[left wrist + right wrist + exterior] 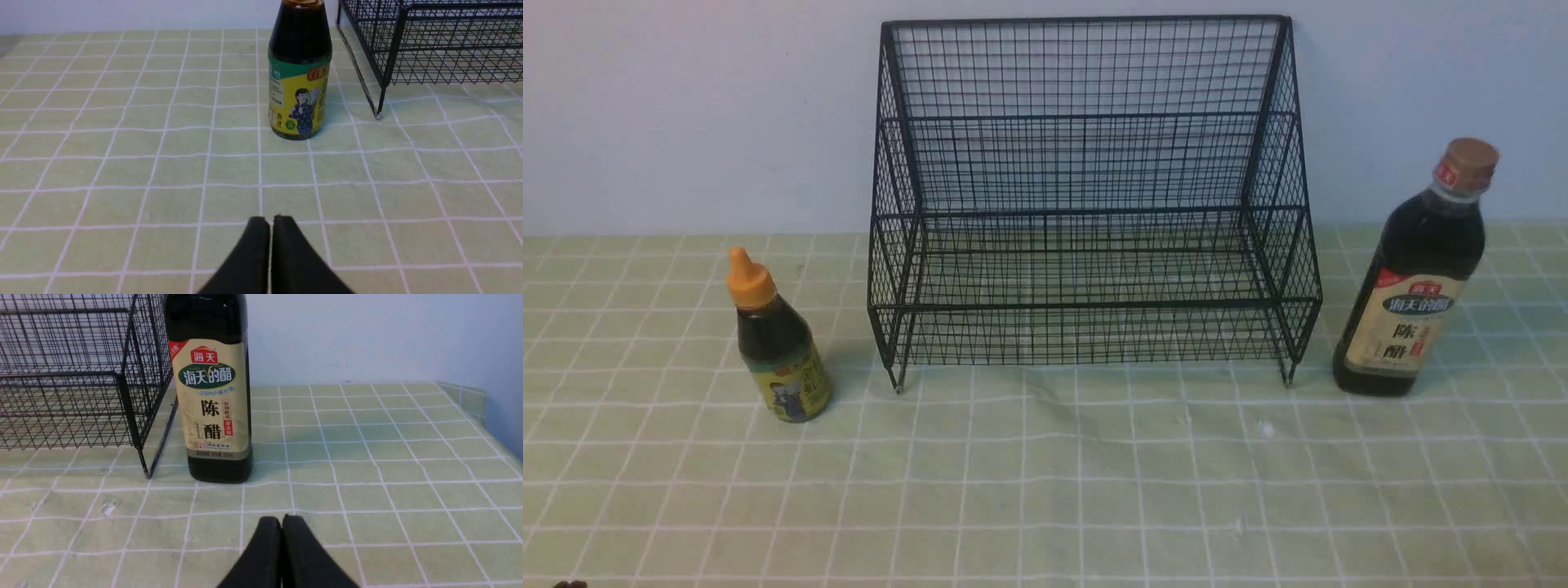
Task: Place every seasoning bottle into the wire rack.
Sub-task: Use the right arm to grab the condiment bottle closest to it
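Rack (1086, 306): black metal wire, standing at 12 o'clock on the cloth; tall grid back rising, sides sloping down to a low front rail, small feet touching the cloth.
Short bottle (784, 359): standing upright at 10 o'clock, outside the rack, near its left side; rounded body tapering to the neck, smooth and glossy, holding dark liquid.
Short bottle top: orange cap (751, 284) narrowing to a pointed nozzle.
Short bottle label: yellow and green, wrapping round the body, showing a printed figure.
Tall bottle (1409, 286): standing upright at 2 o'clock, outside the rack, just beside its right side; squarish body, shiny, dark contents, shoulders rounding in.
Tall bottle top: brown cylindrical cap (1472, 163) sitting over a clear collar.
Tall bottle label: cream, flat-faced, carrying Chinese characters and a green oval.
Cloth (1078, 490): pale green, white lines forming a grid, lightly creasing.
Wall (686, 114): plain, pale, running behind the rack.
Left gripper (271, 220): dark tapered fingers pressing together, holding nothing.
Right gripper (284, 520): same, fingers meeting, gripping nothing.
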`<state>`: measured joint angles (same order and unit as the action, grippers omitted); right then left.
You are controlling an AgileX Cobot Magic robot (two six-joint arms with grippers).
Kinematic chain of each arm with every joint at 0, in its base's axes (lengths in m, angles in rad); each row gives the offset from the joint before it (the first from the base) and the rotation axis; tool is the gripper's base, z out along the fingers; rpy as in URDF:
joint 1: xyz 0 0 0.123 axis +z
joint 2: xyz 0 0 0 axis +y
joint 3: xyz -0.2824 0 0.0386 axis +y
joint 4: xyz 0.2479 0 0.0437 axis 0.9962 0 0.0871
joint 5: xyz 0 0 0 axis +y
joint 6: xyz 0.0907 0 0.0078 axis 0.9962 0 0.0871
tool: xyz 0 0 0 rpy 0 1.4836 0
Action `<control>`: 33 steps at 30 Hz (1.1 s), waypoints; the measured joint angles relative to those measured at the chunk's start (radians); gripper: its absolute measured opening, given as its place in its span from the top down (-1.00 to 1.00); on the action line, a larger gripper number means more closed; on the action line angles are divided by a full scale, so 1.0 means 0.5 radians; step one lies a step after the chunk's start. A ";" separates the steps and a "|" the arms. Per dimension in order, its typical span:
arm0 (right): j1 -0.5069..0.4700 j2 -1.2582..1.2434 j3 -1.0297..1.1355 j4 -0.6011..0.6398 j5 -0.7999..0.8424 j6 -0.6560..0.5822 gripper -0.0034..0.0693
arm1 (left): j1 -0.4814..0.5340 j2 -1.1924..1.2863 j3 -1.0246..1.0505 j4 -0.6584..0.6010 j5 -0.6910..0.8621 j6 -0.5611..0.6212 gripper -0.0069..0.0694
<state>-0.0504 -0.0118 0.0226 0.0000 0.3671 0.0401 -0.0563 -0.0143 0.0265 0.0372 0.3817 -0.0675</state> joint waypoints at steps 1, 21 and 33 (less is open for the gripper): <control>0.000 0.000 0.000 0.000 0.000 0.000 0.94 | 0.000 0.000 0.000 0.000 0.000 0.000 0.84; 0.000 0.000 0.002 0.055 -0.042 0.011 0.94 | 0.000 0.000 0.000 0.000 0.000 0.000 0.84; 0.002 0.000 0.009 1.035 -0.817 0.290 0.94 | 0.000 0.000 0.000 0.000 0.000 0.000 0.84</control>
<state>-0.0494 -0.0118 0.0272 0.5176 -0.0416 0.1851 -0.0563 -0.0143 0.0265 0.0372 0.3817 -0.0675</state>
